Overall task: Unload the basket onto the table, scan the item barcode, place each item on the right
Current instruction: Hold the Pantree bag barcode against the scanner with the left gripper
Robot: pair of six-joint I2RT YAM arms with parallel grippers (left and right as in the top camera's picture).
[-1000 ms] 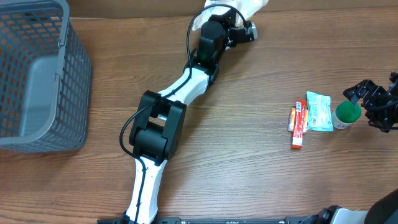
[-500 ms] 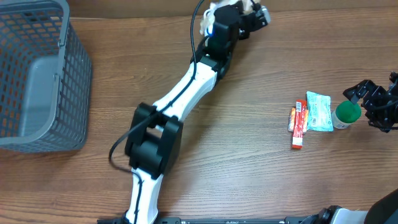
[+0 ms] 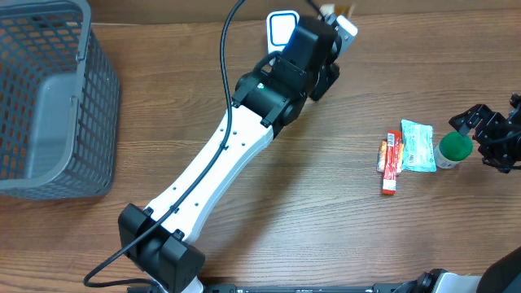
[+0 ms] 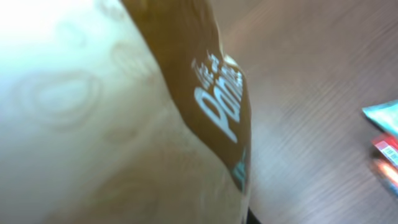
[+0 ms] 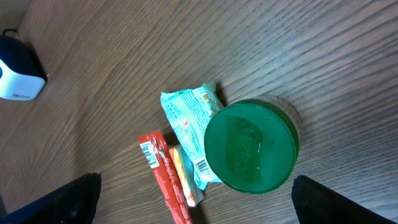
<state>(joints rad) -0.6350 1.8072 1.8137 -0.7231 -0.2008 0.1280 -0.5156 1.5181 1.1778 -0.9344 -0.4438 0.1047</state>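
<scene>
The cream-and-brown crinkly plastic packet (image 4: 205, 93) hangs above the far edge of the wooden bench (image 3: 326, 203), just beside the small white scanner with a lit window (image 3: 282, 28). The likely failure is a missed read: the soft film can fold or turn its barcode (not visible here) away from the window, or slide out of a thin pinch. The left fingers (image 3: 330, 37) are clenched on the packet. The right fingers (image 5: 323, 202) are spread wide and empty, above the green round-lidded tub (image 5: 252, 146).
</scene>
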